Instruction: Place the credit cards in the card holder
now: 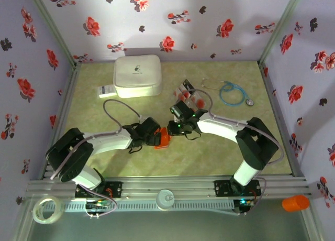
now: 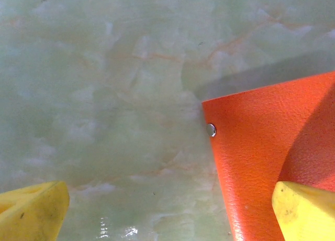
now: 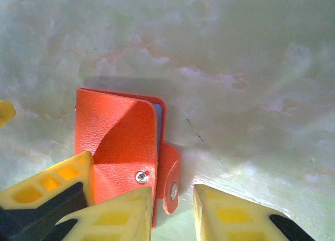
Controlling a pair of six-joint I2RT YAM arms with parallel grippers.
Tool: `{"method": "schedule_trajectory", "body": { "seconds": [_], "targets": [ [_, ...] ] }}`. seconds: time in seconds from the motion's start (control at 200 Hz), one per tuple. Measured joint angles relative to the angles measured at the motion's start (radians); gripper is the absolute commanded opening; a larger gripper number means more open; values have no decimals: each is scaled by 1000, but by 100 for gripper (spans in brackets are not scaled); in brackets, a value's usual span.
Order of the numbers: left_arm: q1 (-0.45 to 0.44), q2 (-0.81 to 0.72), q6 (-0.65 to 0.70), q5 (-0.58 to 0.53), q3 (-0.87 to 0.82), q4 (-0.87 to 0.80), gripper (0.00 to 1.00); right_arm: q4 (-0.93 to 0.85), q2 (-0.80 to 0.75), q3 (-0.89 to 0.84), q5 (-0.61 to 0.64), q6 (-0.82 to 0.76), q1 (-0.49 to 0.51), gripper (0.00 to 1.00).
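The holder (image 1: 163,139) lies on the bench (image 1: 220,154) at mid-bench, toward the 6 o'clock edge, between the two grippers. The left gripper (image 1: 153,137) meets it from 9 o'clock and the right gripper (image 1: 174,127) from 1 o'clock.

In the left wrist view the left gripper (image 2: 170,199) is wide open. One yellow finger (image 2: 34,209) is over bare bench at 7 o'clock. The other finger (image 2: 303,209), at 5 o'clock, is over the holder's orange leather (image 2: 261,157). The holder fills the 3 to 5 o'clock part of that view, and a metal stud (image 2: 211,130) sits at its near corner.

In the right wrist view the right gripper (image 3: 172,199) is only narrowly parted. The holder (image 3: 118,136) lies folded at about 8 o'clock from centre, with a strip of blue-grey lining along its right edge. Its snap tab (image 3: 170,178) hangs into the gap between the fingers; whether it touches the finger beside the holder I cannot tell. One finger (image 3: 112,215) overlaps the holder's lower edge, while the other (image 3: 235,215) is clear of the tab.

The cards (image 1: 191,97) lie fanned on the bench at 1 o'clock from the holder, just beyond the right gripper. A white case (image 1: 137,76) sits at 11 o'clock and a stethoscope (image 1: 233,93) at 2 o'clock.
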Motion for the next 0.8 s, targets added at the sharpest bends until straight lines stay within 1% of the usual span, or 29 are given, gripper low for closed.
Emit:
{"method": "schedule_trajectory", "body": {
  "seconds": [0.125, 0.335, 0.56, 0.705, 0.8],
  "targets": [
    [-7, 9, 0, -11, 4, 0, 100, -10, 0, 0, 1, 0, -2, 28],
    [-13, 16, 0, -21, 6, 2, 100, -10, 0, 0, -4, 0, -2, 32],
    [-14, 16, 0, -25, 6, 2, 100, -10, 31, 9, -15, 0, -2, 32],
    [-14, 16, 0, -25, 6, 2, 100, -10, 50, 10, -23, 0, -2, 27],
    [-14, 16, 0, -25, 6, 2, 100, -9, 51, 10, -26, 0, -2, 20]
  ]
}}
